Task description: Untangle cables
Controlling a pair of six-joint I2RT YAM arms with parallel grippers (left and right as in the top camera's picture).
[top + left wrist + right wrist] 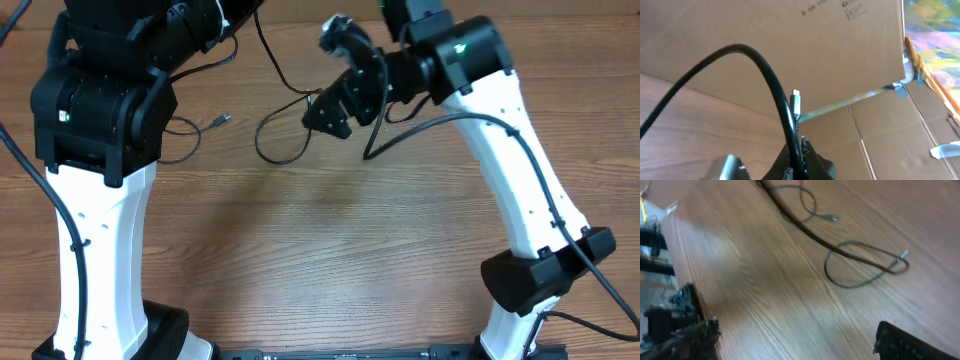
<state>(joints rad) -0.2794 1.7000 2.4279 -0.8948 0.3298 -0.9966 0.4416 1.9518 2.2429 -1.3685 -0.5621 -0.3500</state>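
In the left wrist view my left gripper [799, 162] is shut on a thin black cable [771, 80]. The cable arches up and left, and its silvery plug end [796, 100] stands just above the jaws. In the overhead view this gripper is hidden at the top edge. My right gripper [795, 335] is open and empty above the table; it also shows in the overhead view [330, 112]. On the table lie the other end of the held cable, a loop [272, 140] [860, 267] with a plug [903, 256], and another black cord ending in a plug [222, 120] [832, 217].
The wooden table [330, 250] carries both white arm bases, left [100, 260] and right [530, 200]. A large cardboard box [790, 40] stands beyond the table in the left wrist view. A thicker arm cable [410, 128] hangs by the right arm.
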